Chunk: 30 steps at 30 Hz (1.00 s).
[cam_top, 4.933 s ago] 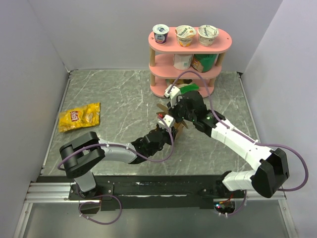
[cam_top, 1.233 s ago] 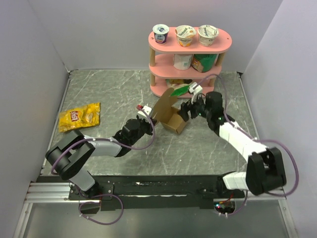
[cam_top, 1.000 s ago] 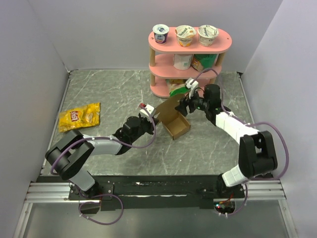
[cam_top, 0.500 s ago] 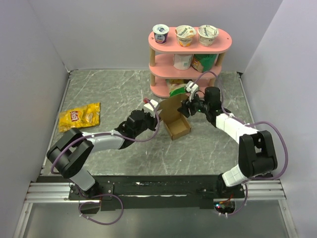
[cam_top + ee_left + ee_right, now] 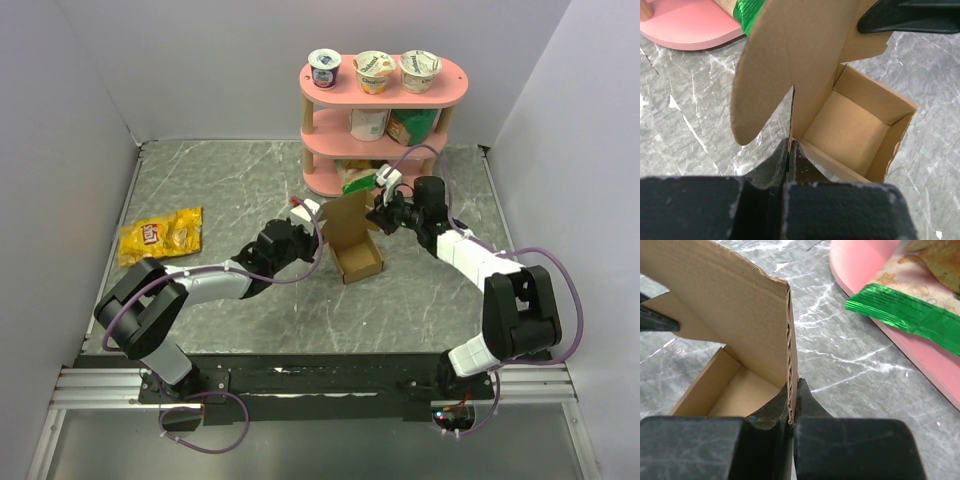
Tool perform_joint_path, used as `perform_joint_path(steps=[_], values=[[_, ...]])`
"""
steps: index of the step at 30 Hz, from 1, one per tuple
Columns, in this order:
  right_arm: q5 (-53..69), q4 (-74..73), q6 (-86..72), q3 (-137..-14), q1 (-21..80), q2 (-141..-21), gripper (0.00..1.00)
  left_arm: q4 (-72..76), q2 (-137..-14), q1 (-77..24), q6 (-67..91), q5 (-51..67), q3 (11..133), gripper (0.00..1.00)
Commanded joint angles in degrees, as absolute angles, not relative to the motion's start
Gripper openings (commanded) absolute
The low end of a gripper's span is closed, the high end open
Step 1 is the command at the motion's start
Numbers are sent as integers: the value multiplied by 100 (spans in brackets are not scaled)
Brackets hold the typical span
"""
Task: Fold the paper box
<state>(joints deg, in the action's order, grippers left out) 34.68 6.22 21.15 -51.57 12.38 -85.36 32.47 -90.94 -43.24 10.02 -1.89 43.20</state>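
Note:
The paper box (image 5: 357,250) is plain brown cardboard, a small open box on the marble table with its lid panel standing up at the back. My left gripper (image 5: 318,222) is shut on the box's left edge; in the left wrist view (image 5: 790,150) its jaws pinch the wall beside the rounded flap (image 5: 770,75). My right gripper (image 5: 377,215) is shut on the right edge of the upright panel (image 5: 735,315); in the right wrist view (image 5: 791,405) the cardboard edge sits between its jaws. The box's inside (image 5: 850,127) is empty.
A pink three-tier shelf (image 5: 384,88) with yogurt cups stands just behind the box. A green snack bag (image 5: 905,315) lies on its bottom tier. A yellow snack bag (image 5: 160,235) lies at the left of the table.
The box has gone from a tilted, half-open shape to standing square on the table with its lid panel upright. Both grippers have moved to its left and right edges and hold it.

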Motion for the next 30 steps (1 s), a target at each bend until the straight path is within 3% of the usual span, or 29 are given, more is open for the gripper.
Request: perform_joint_path(steps=[1, 11, 30], values=[[2614, 965, 1785, -4959, 1432, -8139, 0, 3067, -9079, -4316, 1265, -360, 4684, 1], [-901, 2065, 678, -4061, 3163, -7866, 0, 3295, -9246, -4570, 2100, -1291, 4694, 1], [-2873, 1794, -632, -4218, 4227, -8112, 0, 4280, -9421, -5264, 2206, -2092, 4122, 1]])
